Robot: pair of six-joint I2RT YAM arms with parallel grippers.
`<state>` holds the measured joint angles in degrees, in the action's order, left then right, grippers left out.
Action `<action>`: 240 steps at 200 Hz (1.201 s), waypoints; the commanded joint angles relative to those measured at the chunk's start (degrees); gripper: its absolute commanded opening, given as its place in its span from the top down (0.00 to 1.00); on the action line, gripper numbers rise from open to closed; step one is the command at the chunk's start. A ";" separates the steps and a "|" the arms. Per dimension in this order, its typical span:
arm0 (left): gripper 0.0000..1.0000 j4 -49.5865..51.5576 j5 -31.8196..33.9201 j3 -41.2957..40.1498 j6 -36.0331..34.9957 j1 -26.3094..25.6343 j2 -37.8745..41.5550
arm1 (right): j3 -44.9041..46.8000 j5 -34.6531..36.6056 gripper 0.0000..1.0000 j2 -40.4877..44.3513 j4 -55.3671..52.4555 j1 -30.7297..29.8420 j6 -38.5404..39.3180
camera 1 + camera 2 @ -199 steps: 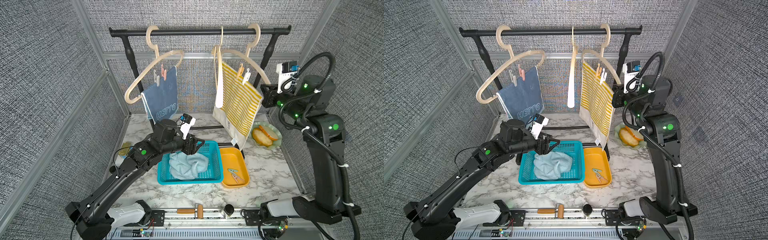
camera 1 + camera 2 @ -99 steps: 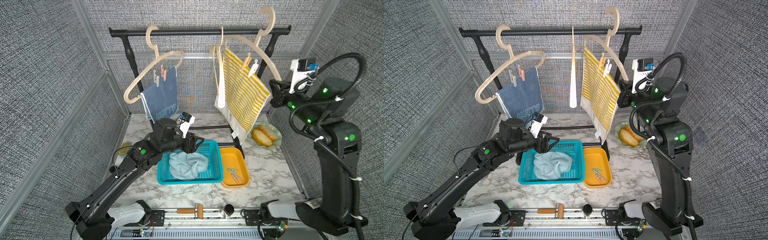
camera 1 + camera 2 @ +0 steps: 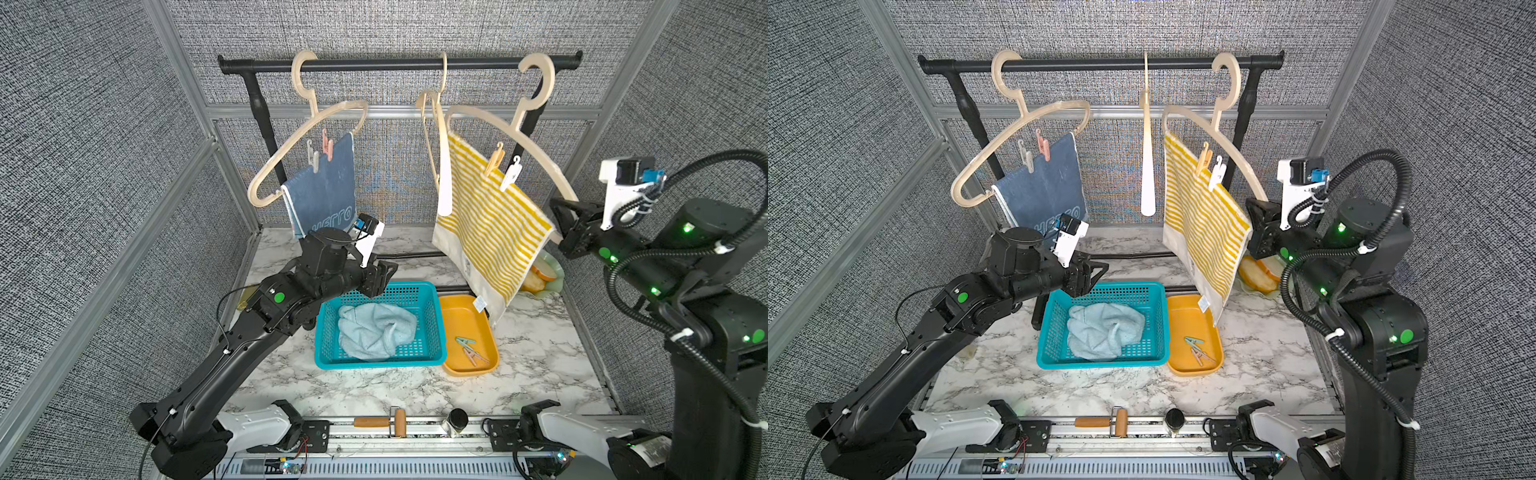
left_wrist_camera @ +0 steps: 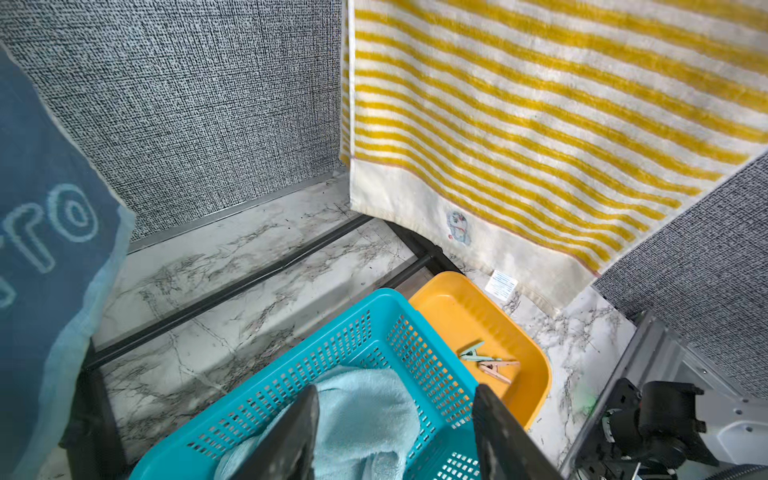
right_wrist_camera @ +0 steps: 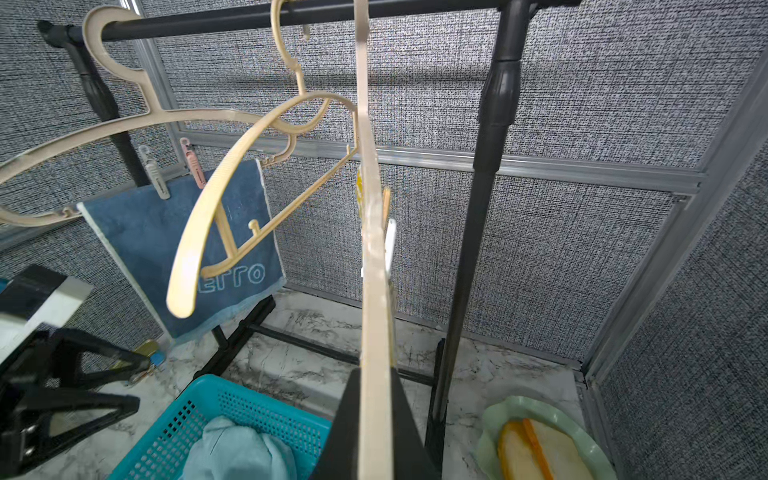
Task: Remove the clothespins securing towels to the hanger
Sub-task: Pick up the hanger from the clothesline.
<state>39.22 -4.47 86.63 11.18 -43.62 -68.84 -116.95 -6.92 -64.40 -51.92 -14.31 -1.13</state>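
Grey woven panels enclose a marble table (image 3: 540,353) with a black rail (image 3: 395,64) across the back. At far left, the left hanger (image 3: 299,153) hangs tilted from the rail. A blue towel (image 3: 328,191) is pinned to it by a beige pin (image 3: 314,161) and a pink pin (image 3: 328,146), side by side.

Just below that towel, the left gripper (image 4: 395,399) hovers over the back left corner of the basket (image 3: 374,362), jaws apart and empty. This teal basket sits mid-table and holds one crumpled aqua towel (image 3: 376,328).

Close against its right wall, an orange tray (image 3: 461,311) holds two loose pins lying together, a mint pin (image 3: 464,341) and a peach pin (image 3: 473,356).

Above, a bare hanger (image 3: 1147,166) hangs edge-on. Right of it, a striped towel (image 3: 486,224) hangs on the right hanger (image 3: 519,133), fixed by an orange pin (image 3: 494,160) and a white pin (image 3: 512,172).

The right gripper (image 5: 376,424) has its jaws clamped on that hanger's lower end. Behind the towel's bottom edge, a pale green dish (image 3: 556,268) holds yellow-orange pieces too hidden to identify.
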 commanded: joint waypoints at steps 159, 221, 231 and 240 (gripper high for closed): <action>0.40 7.44 1.43 9.08 -5.46 0.08 1.29 | 4.88 -25.18 1.00 9.65 -8.81 -0.08 0.19; 0.40 13.90 4.41 17.18 -9.14 0.05 -0.19 | 5.13 -32.12 1.00 9.07 -8.14 -0.03 1.07; 0.40 14.83 4.47 18.68 -9.50 0.10 -0.56 | 5.68 -33.36 1.00 9.14 -7.44 -0.07 1.13; 0.40 15.43 3.77 19.88 -9.92 0.10 -0.70 | 6.27 -34.34 1.00 9.14 -6.67 -0.10 0.73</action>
<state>51.92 -1.48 104.07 3.22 -43.62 -69.12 -111.50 -36.49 -55.31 -63.53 -14.31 -0.21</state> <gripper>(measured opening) 0.601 0.087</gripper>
